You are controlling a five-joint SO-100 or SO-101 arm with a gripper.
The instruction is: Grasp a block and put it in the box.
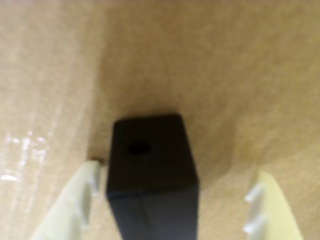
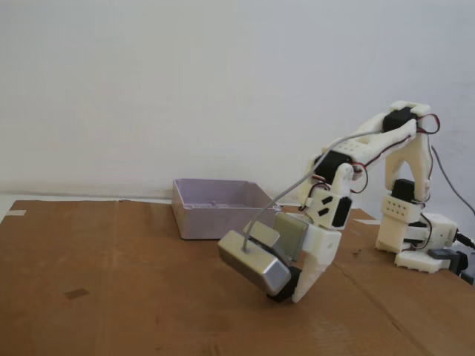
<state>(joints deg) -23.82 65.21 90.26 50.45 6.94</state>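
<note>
1. in the wrist view a black block [image 1: 152,172] stands on the brown cardboard surface of the table [image 1: 55,75], between the two pale fingers [image 1: 75,200] of the gripper [image 1: 172,192].
2. the block has a small round hole in its top face, and its long side runs down to the lower edge of the wrist view.
3. the finger on the left of the wrist view is just beside the block, almost touching its edge; the finger on the right stands clearly apart from it, with bare cardboard between them.
4. so the gripper is open wide around the block and does not hold it.
5. in the fixed view the white arm [image 2: 386,156] reaches from its base on the right down to the table, and the gripper [image 2: 286,293] is low at the cardboard.
6. a grey metal camera housing [image 2: 256,259] sits on the wrist, and it hides one of the fingers in the fixed view.
7. only a dark bit shows under the gripper in this view; i cannot tell if it is the block.
8. the box [image 2: 223,208] is pale lilac and open on top; it stands on the table behind the gripper and to its left in the fixed view, apart from it.
</note>
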